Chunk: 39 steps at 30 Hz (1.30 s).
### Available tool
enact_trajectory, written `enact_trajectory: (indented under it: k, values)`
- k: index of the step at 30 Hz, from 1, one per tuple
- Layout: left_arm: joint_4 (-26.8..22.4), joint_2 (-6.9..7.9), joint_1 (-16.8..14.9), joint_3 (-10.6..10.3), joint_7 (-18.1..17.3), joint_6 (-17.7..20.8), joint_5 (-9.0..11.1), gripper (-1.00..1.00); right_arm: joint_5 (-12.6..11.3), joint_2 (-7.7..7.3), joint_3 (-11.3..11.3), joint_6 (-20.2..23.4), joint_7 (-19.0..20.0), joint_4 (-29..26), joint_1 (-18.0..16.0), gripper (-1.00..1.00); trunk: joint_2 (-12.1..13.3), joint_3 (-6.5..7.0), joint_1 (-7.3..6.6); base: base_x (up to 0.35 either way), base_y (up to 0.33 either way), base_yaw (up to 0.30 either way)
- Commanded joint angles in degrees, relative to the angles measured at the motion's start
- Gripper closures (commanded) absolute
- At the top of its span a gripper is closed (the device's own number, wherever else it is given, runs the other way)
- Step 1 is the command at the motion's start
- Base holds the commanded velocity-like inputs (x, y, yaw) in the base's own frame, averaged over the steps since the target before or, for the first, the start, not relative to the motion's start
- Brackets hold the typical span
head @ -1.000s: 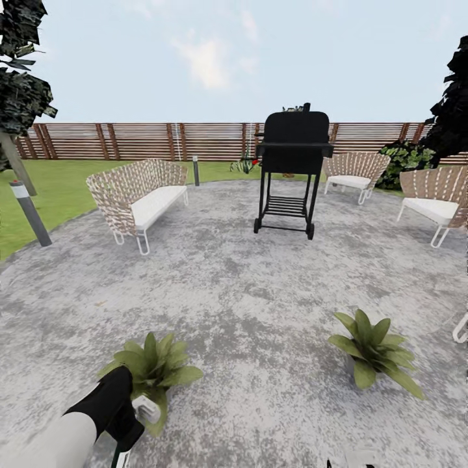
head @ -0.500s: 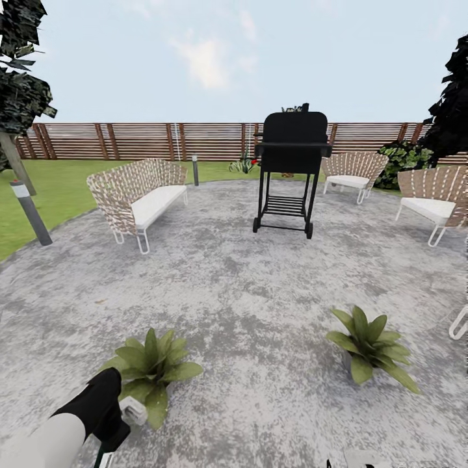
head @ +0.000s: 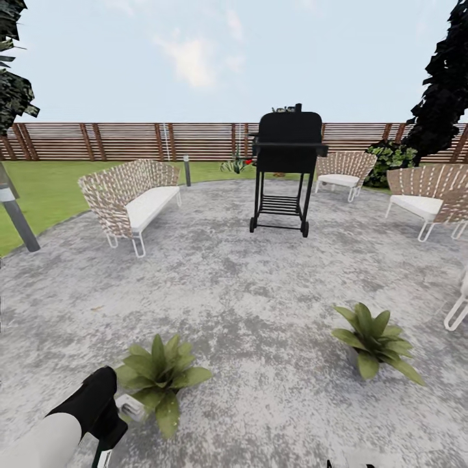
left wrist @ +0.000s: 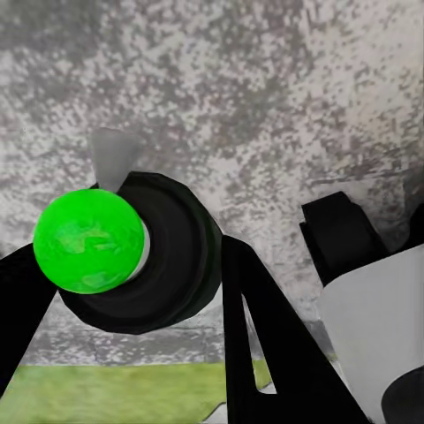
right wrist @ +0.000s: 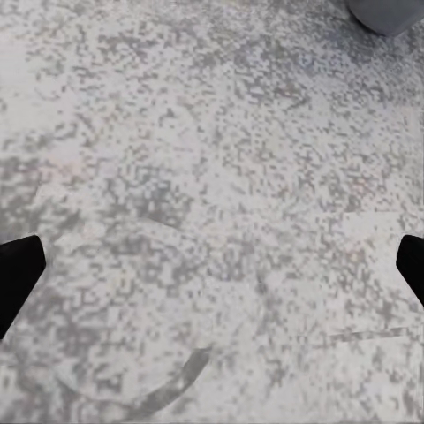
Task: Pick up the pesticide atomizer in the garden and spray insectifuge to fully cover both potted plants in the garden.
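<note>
Pesticide atomizer [left wrist: 132, 256] is sitting in the left gripper [left wrist: 132, 336], seen end-on in the left wrist view as a dark round body with a bright green cap facing the camera; the black fingers [left wrist: 256, 344] are closing against its sides, gripping it over the grey mottled paving [head: 247, 286]. In the head view the left gripper [head: 107, 416] is hanging at the lower left, touching the outer leaves of the left potted plant [head: 159, 374]. The right potted plant [head: 374, 341] is standing well apart on the same paving. A few small pale specks are readable on the left plant's lower front leaves, none on the right plant's. The right gripper [right wrist: 212, 265] is spread wide with nothing between its fingers [right wrist: 18, 274], pointing down at bare paving. Beyond the plants, a black grill [head: 283, 169] is standing mid-patio, with a wicker sofa [head: 130, 198] and wicker chairs [head: 426, 198] around it. Lawn [head: 45, 195], a grey lamp post [head: 16, 214] and a slatted wooden fence [head: 130, 141] are sitting behind.
</note>
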Motion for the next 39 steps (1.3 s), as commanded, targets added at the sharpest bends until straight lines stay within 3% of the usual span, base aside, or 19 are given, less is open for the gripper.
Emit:
enact_trajectory:
  k: [1, 6, 12, 22, 29, 33, 39]
  values:
    - [0.0, -0.07, 0.0, 0.3, -0.5, 0.1, -0.6, 1.0, -0.2, -0.01, 0.5, -0.1, -0.3, 0.1, 0.0, -1.0, 0.0, -0.05, 0.0, 0.094, 0.285, -0.001]
    - [0.8, -0.45, 0.0, 0.0, -0.5, 0.0, -0.7, 1.0, -0.3, -0.22, 0.5, -0.1, -0.5, 0.1, 0.0, -1.0, 0.0, -0.05, 0.0, 0.021, 0.1, 0.0]
    - [-0.2, -0.86, 2.2, -0.1, -0.5, 0.1, -0.7, 1.0, -0.5, 0.02, 0.4, -0.1, -0.5, 0.0, 0.0, -1.0, 0.0, -0.06, 0.0, 0.001, 0.004, 0.0]
    - [-0.3, -0.8, 2.3, -0.3, -0.5, 0.1, -0.8, 1.0, -0.6, 0.07, 0.3, -0.1, -0.5, -0.1, 0.0, -1.0, -3.6, -2.38, 1.98, 0.0, 0.0, 0.0]
    - [-0.3, -0.88, 2.3, 0.0, -0.3, 0.1, -0.8, 1.0, -0.5, 0.07, 0.3, -0.1, -0.5, -0.1, 0.0, -1.0, -3.6, -2.5, 1.98, 0.0, 0.0, 0.0]
    - [-0.3, -1.75, 2.3, 0.3, 1.0, 0.2, -0.6, 1.0, -0.4, -0.1, 0.4, -0.1, -0.5, 0.0, 0.0, -1.0, -3.6, -2.51, 1.98, -0.004, 0.0, 0.0]
    - [-0.3, -2.07, 2.3, 0.5, 1.7, 0.2, -0.6, 1.0, -0.4, -0.36, 0.4, -0.1, -0.5, 0.1, 0.0, -1.0, -3.6, -2.51, 1.98, -0.256, 0.0, 0.0]
